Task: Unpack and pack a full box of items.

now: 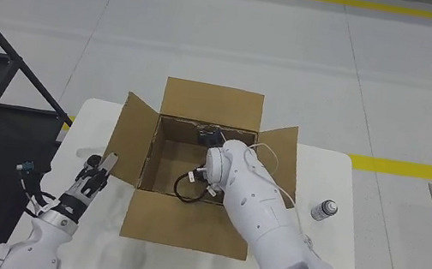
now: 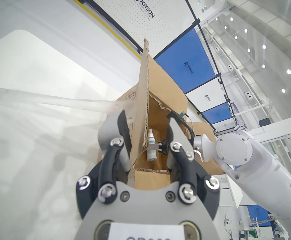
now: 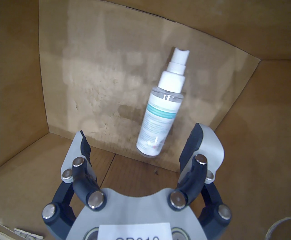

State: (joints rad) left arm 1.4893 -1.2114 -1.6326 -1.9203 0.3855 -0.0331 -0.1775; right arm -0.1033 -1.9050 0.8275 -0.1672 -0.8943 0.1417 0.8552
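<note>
box (image 3: pixel 102 79) wall backs spray bottle (image 3: pixel 162 109) just beyond spread right jaws; left jaws spread.

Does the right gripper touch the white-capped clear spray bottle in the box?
Apart. The right wrist view shows the right gripper open, with bare cardboard between each fingertip and the white-capped clear spray bottle.

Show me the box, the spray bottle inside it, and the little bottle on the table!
box (image 1: pixel 213 103), top view, far flap.
spray bottle (image 3: pixel 159 118), right wrist view, its label.
little bottle (image 1: pixel 324 210), top view, its body.
</note>
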